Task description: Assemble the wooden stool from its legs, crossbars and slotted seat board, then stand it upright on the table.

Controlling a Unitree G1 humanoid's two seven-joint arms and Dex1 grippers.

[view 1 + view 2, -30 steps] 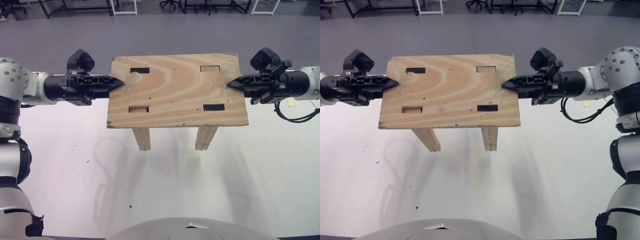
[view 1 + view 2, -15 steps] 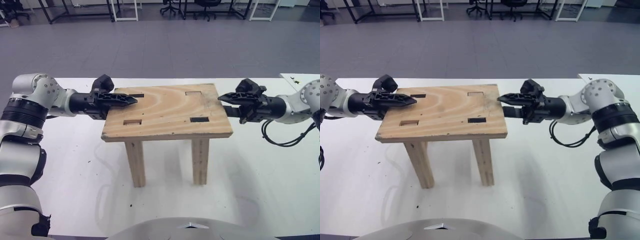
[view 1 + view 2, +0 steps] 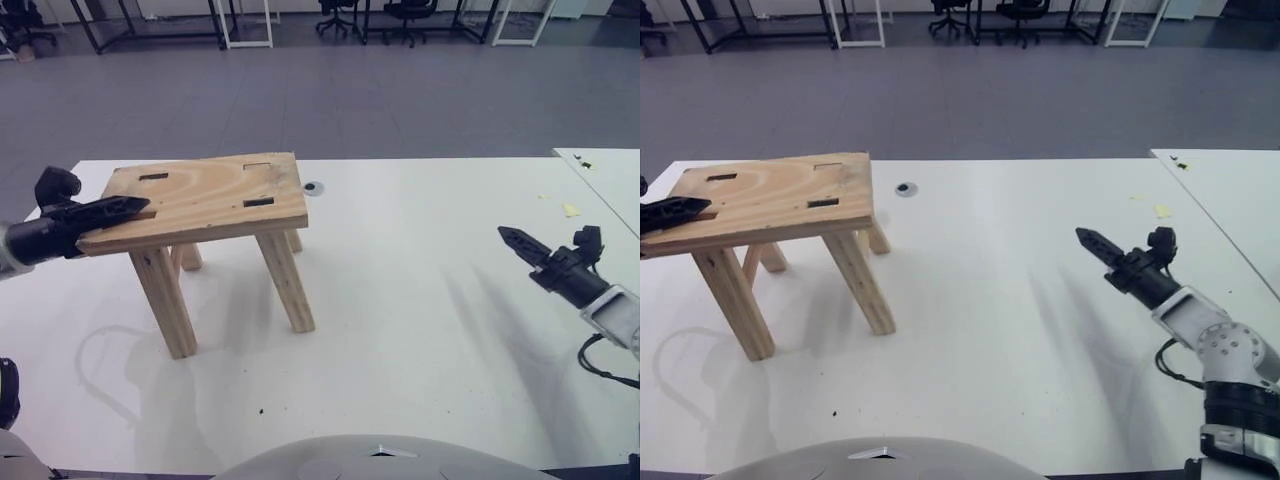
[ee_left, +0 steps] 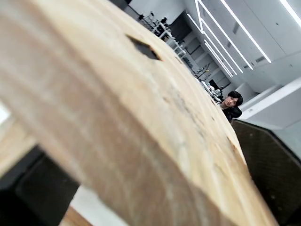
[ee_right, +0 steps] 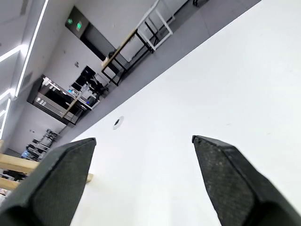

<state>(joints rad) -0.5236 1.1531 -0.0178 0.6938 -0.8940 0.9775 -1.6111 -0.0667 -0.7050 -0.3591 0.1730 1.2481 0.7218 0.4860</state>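
The stool point(image 3: 210, 200) stands upright on the left part of the table point(image 3: 420, 310), the left edge of its seat clamped in the left gripper point(image 3: 125, 208). A small disc point(image 3: 314, 188) lies just right of the stool, slightly farther back. The right gripper point(image 3: 515, 238) hangs over the table's right side, well apart from the stool.

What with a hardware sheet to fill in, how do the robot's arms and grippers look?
Both the left gripper and the right gripper are black, each with two long tapering fingers faced with finely textured dark pads. The right arm behind it has a silver-grey shell with a black cable looping beside it.
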